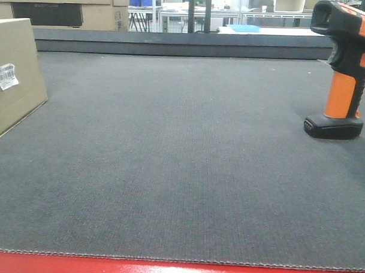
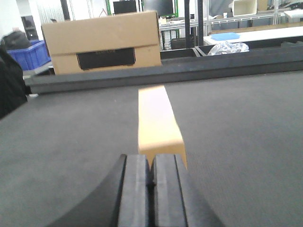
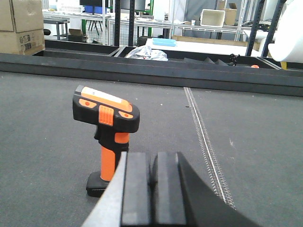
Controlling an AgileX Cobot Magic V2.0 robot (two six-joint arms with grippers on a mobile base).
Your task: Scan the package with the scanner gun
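The package (image 1: 13,77), a tan cardboard box with a small white barcode label (image 1: 6,76), stands on the dark mat at the left edge of the front view. In the left wrist view its narrow tan top (image 2: 158,123) runs straight ahead of my left gripper (image 2: 151,163), which is shut with nothing between the pads. The scanner gun (image 1: 344,70) stands upright on its black base at the right. My right gripper (image 3: 151,161) is shut and empty, just right of and nearer than the scanner gun (image 3: 108,123). Neither gripper shows in the front view.
A raised black rim (image 1: 174,43) bounds the mat's far side. Beyond it stand a larger cardboard box with a dark panel (image 2: 102,42) and a blue bin (image 2: 31,54). A stitched seam (image 3: 206,142) crosses the mat on the right. A red edge (image 1: 166,271) lines the front.
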